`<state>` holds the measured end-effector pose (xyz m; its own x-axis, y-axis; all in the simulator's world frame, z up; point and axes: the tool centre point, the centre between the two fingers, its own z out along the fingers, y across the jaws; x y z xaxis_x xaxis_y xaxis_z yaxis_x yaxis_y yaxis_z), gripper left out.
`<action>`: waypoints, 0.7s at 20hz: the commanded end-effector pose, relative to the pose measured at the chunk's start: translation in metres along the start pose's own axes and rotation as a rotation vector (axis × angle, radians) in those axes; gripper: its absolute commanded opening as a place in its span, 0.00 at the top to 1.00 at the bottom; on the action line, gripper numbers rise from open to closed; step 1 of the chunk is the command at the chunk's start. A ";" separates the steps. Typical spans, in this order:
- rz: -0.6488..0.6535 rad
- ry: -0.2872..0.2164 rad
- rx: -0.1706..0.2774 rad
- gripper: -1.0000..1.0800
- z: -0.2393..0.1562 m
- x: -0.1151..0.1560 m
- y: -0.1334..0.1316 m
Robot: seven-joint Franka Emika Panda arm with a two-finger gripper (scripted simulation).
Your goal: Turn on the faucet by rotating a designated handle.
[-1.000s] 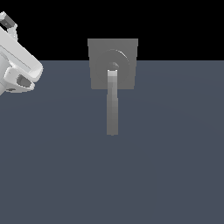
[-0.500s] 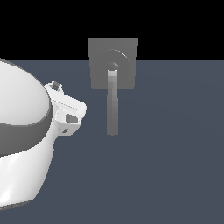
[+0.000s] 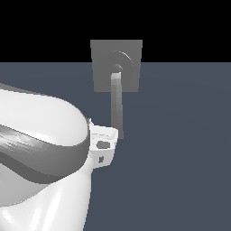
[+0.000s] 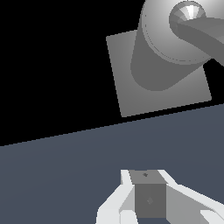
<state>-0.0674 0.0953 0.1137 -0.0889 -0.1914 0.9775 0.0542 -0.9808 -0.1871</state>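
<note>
The faucet is a grey square plate [image 3: 101,54] standing at the far edge, with a round hub [image 3: 124,61] at its centre. The handle [image 3: 117,106] is a long light-grey bar running from the hub toward the camera. My gripper [image 3: 105,145] sits just to the exterior view's left of the handle's free end, very close to it; contact cannot be told. In the wrist view the gripper [image 4: 148,179] shows its fingers pressed together with nothing between them, pointing toward the plate [image 4: 131,78], the hub [image 4: 162,48] and the handle [image 4: 210,37].
My large white arm [image 3: 40,158] fills the exterior view's lower left and hides the floor there. The dark blue-grey floor [image 3: 180,158] stretches around the faucet, with black background behind.
My arm has swung in from the exterior view's far left to beside the handle's free end. The handle has moved slightly to the right.
</note>
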 end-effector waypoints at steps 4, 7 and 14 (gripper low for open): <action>-0.125 -0.076 -0.052 1.00 -0.013 -0.019 0.037; -0.147 -0.091 -0.059 1.00 -0.016 -0.023 0.042; -0.147 -0.090 -0.059 1.00 -0.017 -0.021 0.050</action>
<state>-0.0791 0.0542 0.0818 -0.0018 -0.0452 0.9990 -0.0105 -0.9989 -0.0452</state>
